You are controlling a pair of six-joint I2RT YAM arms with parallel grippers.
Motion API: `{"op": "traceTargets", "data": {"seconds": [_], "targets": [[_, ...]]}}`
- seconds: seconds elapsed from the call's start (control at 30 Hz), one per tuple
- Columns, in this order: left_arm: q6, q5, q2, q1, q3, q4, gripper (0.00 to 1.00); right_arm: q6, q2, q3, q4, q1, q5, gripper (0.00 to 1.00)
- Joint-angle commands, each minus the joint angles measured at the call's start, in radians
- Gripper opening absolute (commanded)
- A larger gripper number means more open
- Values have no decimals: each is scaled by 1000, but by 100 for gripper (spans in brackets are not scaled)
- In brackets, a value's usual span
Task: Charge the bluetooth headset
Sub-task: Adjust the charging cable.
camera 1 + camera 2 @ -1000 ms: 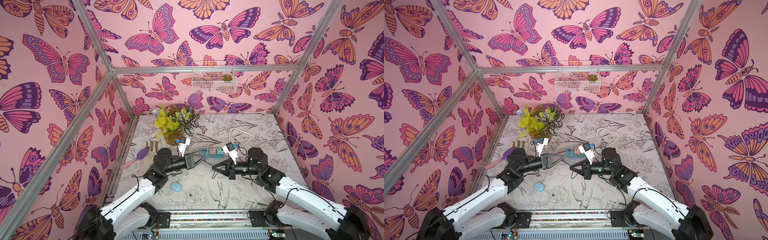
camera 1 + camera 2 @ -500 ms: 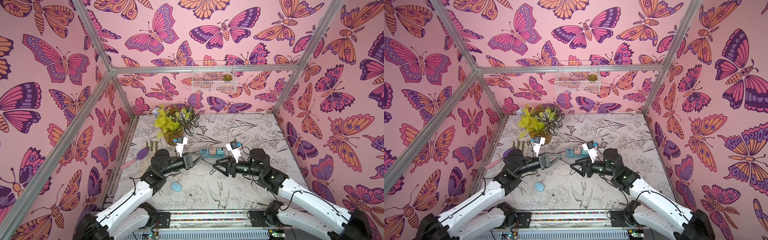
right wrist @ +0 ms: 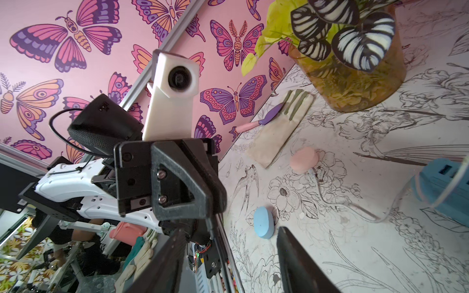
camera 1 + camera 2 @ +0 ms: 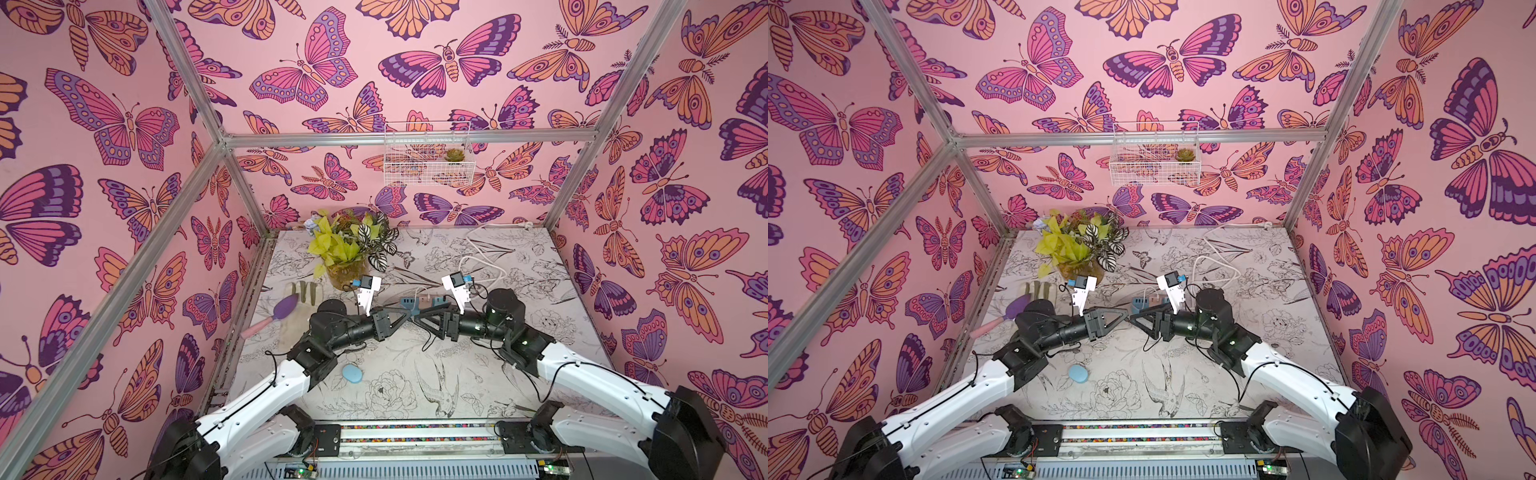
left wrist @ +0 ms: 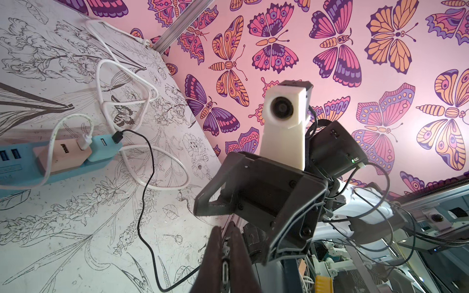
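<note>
The bluetooth headset [image 4: 352, 372] is a pale blue oval case that lies alone on the mat near my left arm, also seen in the right wrist view [image 3: 264, 222]. My left gripper [image 4: 408, 316] is shut on the metal plug [image 5: 225, 269] of a thin black cable [image 5: 144, 203]. The cable's other end sits in a blue adapter [image 5: 117, 137] on the power strip [image 4: 409, 301]. My right gripper [image 4: 424, 323] faces the left one tip to tip, open [image 3: 228, 261] with nothing between its fingers. Both hover above the mat, well away from the headset.
A potted plant [image 4: 347, 266] stands at the back left. A glove [image 4: 305, 293] and a purple trowel [image 4: 282, 309] lie by the left wall. Loops of white cable [image 4: 482, 266] lie behind the strip. A wire basket [image 4: 428, 162] hangs on the back wall.
My right gripper has opened and let go of the cable plug, which stays in the shut left gripper. The right gripper has shifted slightly toward the power strip.
</note>
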Motion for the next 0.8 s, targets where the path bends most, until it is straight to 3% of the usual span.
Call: {"op": "traceTargets", "data": {"seconds": [0.0,0.17,0.53,0.7,0.77], "targets": [[-14,-20,3,-6,-14,81,0,27,15,32,98,26,-41,57],[-32,-20,1,-7,-27,115,0,36,13,9,127,30,-32,50],[-58,-29,-5,-12,-53,169,0,63,40,22,186,31,-79,20],[-66,-32,-11,-13,-58,183,0,70,51,26,194,31,-81,22],[-66,-32,-13,-13,-59,184,0,71,50,24,198,32,-83,17]]}}
